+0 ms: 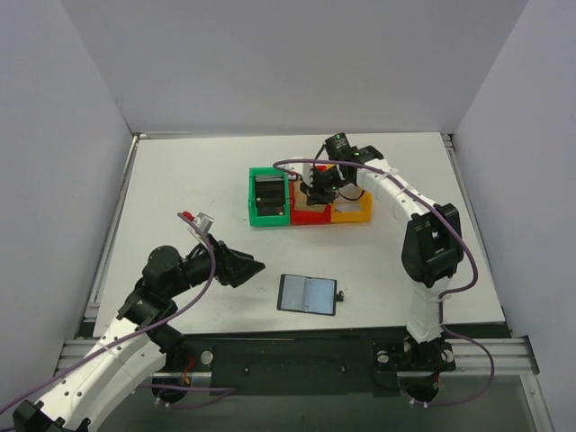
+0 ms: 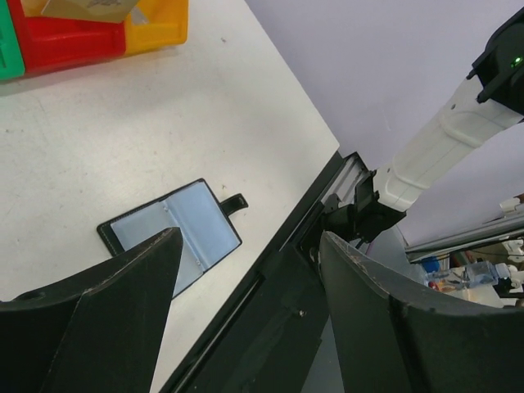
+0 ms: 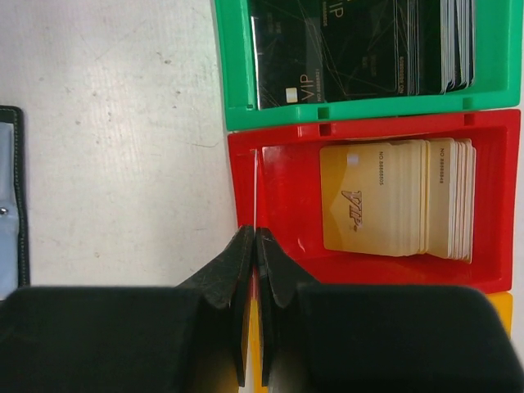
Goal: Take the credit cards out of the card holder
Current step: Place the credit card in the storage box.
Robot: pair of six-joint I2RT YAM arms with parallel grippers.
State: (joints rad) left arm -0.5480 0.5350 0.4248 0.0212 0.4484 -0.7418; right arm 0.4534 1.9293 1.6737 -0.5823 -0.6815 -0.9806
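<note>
The black card holder lies open on the table near the front edge, grey-blue pockets up, snap tab to the right; it also shows in the left wrist view and at the left edge of the right wrist view. My left gripper hovers just left of it, open, with nothing between its fingers. My right gripper is over the red bin, shut on a thin credit card seen edge-on above the bin's near wall.
Three bins stand side by side at the back: green with a stack of black cards, red with a stack of tan cards, and yellow. The table's front rail runs below the left fingers.
</note>
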